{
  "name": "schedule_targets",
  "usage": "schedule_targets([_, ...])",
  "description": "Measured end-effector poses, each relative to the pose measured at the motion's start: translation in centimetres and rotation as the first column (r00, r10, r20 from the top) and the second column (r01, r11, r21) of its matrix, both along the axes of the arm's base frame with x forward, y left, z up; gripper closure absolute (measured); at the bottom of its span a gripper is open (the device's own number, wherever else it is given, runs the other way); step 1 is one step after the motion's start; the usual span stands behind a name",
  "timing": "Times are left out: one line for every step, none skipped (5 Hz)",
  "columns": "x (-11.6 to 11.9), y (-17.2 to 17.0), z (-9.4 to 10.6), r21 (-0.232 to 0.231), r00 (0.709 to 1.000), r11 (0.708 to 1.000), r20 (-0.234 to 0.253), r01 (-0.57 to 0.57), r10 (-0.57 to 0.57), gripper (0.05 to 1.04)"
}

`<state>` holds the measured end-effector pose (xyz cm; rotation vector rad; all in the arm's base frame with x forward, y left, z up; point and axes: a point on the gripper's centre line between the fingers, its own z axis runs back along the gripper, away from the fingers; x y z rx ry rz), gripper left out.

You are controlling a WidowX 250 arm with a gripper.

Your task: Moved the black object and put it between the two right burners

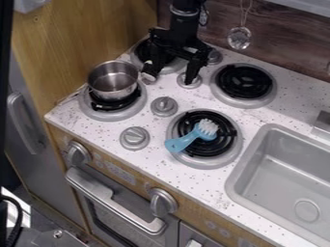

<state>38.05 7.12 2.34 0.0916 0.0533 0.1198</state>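
The gripper is spread wide, apparently with nothing held; the black object's long axis cannot be told.

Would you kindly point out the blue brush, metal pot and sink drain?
Blue brush (pixel 185 140): camera view, on its handle.
Metal pot (pixel 113 81): camera view, on its inside.
Sink drain (pixel 307 211): camera view, on its middle.

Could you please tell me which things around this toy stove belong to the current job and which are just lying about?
For the job:
- claw
- back right burner
- front right burner
- black object: I can't tell which it is

Just lying about:
- blue brush, on the front right burner
- metal pot, on the front left burner
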Motion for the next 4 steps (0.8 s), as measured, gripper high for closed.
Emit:
schedule_targets([-0.8, -0.2, -2.0, -0.009, 0.998, 1.0, -0.057, -0.001, 0.001, 0.083])
schedule_targets([0.9, 0.8, -2.7, 0.002, 0.998, 1.0, -0.054, -0.015, 0.015, 0.083])
schedule_targets([2.8, 3.2, -2.8, -0.055, 0.998, 0.997, 0.025, -0.048, 0.05, 0.083])
schedule_targets([4.7, 5.8, -3.4, -0.066, 0.991, 0.995, 0.106, -0.079, 0.086, 0.083])
